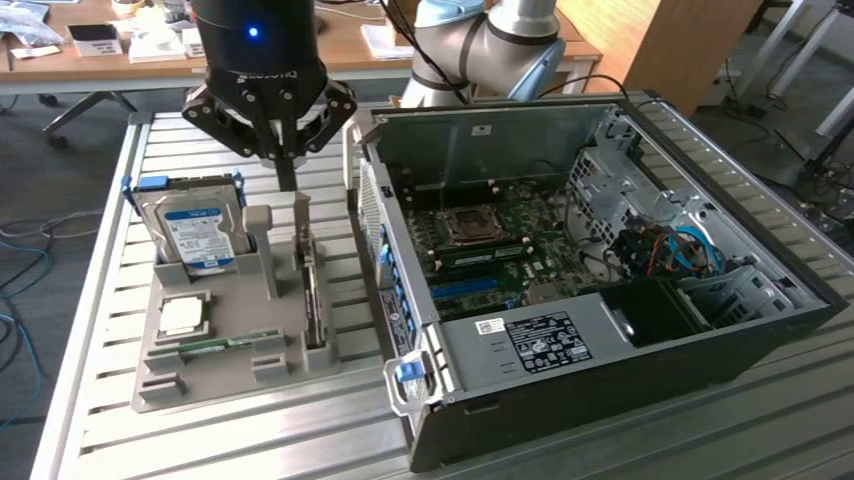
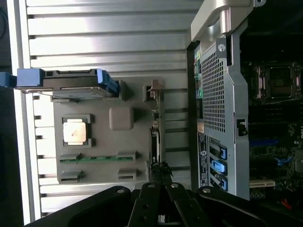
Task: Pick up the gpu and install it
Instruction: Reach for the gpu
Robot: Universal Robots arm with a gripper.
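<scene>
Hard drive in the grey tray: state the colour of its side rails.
Blue, on both side rails; clearest in the wrist view.

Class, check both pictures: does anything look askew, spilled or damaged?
Nothing stands out. The hard drive, processor chip, memory stick and gpu each sit squarely in slots of the grey holder; the open computer case beside it shows no spill or visible damage.

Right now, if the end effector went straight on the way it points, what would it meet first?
Probably the top edge of the gpu, standing upright in the gray holder: the shut end effector hangs above it. Depth is unclear; it could land beside it.
</scene>
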